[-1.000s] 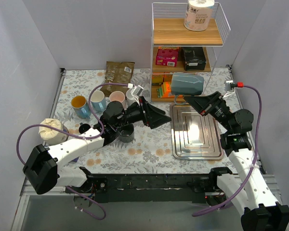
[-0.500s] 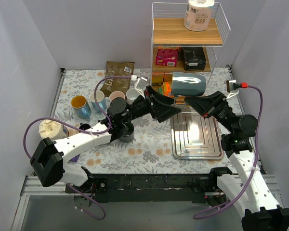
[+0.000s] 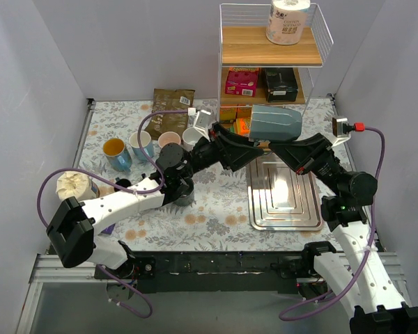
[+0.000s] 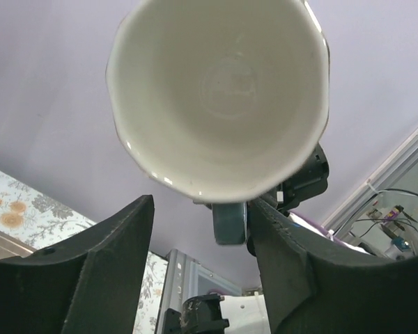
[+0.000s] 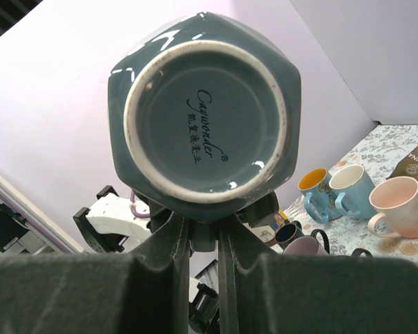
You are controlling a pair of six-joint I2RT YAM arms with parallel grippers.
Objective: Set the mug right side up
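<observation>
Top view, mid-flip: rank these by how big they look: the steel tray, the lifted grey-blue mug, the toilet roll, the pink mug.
Largest: steel tray, clearly.
Next: grey-blue mug and toilet roll. They look alike, and both sit high, nearer the camera, so I won't rank them.
Smallest: pink mug.

Plain pale lilac walls [image 3: 125,49] closed in the desk [image 3: 216,223] at 9, 12 and 3 o'clock. Desk had a floral cover. Wire shelf rack [image 3: 247,45] with wooden boards stood at 1 o'clock. Black rail [image 3: 216,263] ran along the 6 o'clock edge. Light was even.
</observation>
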